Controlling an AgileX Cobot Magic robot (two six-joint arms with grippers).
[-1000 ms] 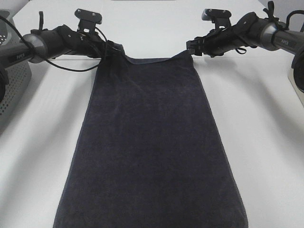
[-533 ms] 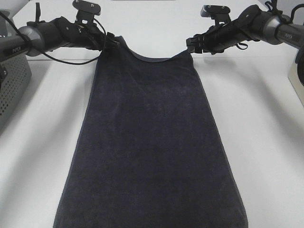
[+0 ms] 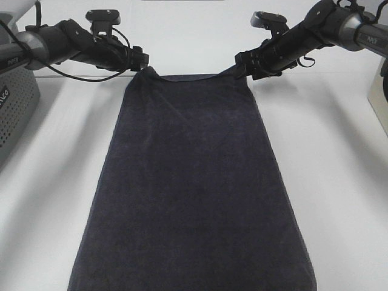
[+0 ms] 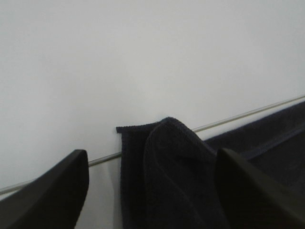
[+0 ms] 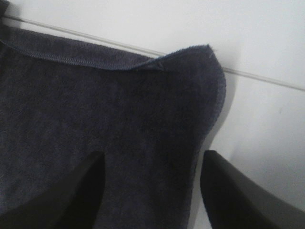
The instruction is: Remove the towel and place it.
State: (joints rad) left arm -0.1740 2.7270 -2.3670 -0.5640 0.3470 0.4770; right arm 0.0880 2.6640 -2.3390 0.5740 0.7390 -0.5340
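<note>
Dark towel (image 3: 191, 194) lies flat, running from bench's seam to near edge. Left gripper (image 3: 140, 62) and right gripper (image 3: 240, 65) sit at its far corners, jaws partly open, nothing pinched. Judgement: towel laid out; arms only need to clear.

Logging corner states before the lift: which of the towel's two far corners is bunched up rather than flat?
The corner by the left tool is humped into a fold on the towel; the one by the right tool lies nearly flat.

Dark towel (image 3: 193, 182) on white table (image 3: 339, 182)
</note>
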